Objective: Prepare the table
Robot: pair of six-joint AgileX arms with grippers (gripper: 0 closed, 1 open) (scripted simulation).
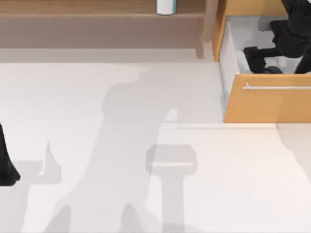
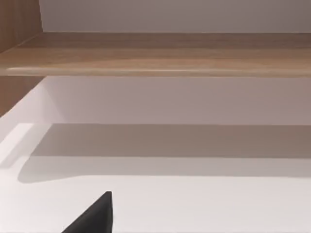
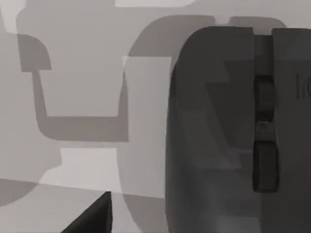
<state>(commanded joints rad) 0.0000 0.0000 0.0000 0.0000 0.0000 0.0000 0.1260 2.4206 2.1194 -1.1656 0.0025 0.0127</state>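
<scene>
Fingers of the right gripper (image 1: 266, 60), whether spread or closed I cannot tell, hang inside the open drawer (image 1: 266, 103) over a dark computer mouse (image 3: 233, 136), presumably to fetch it for the table (image 1: 97, 170).

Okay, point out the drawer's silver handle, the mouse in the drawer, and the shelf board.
silver handle (image 1: 277, 88), top view, middle of the bar.
mouse (image 3: 218, 136), right wrist view, its dark upper shell.
shelf board (image 2: 160, 60), left wrist view, front face.

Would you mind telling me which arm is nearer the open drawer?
Right. The right gripper reaches inside the drawer; the left arm sits at the table's far left edge.
</scene>
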